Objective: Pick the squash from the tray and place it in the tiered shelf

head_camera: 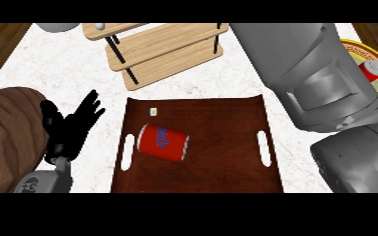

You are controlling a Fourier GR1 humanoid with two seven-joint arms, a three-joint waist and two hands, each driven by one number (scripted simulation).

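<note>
The right forearm [310, 80] is filling the right side nearest the camera, its hand lying out of view. The left hand [70, 125] is resting at the left, fingers spread, holding nothing. Just to its right, one tray [221, 155] is carrying one red can [164, 141]; no squash is showing there. One shelf [159, 50] is standing beyond the hand; whether the squash is there cannot be told.

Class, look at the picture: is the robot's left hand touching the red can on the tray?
Apart. In the head view, the left hand shows beside the tray, fingers spread over the counter, with a strip of tray plainly visible between it and the red can.
</note>
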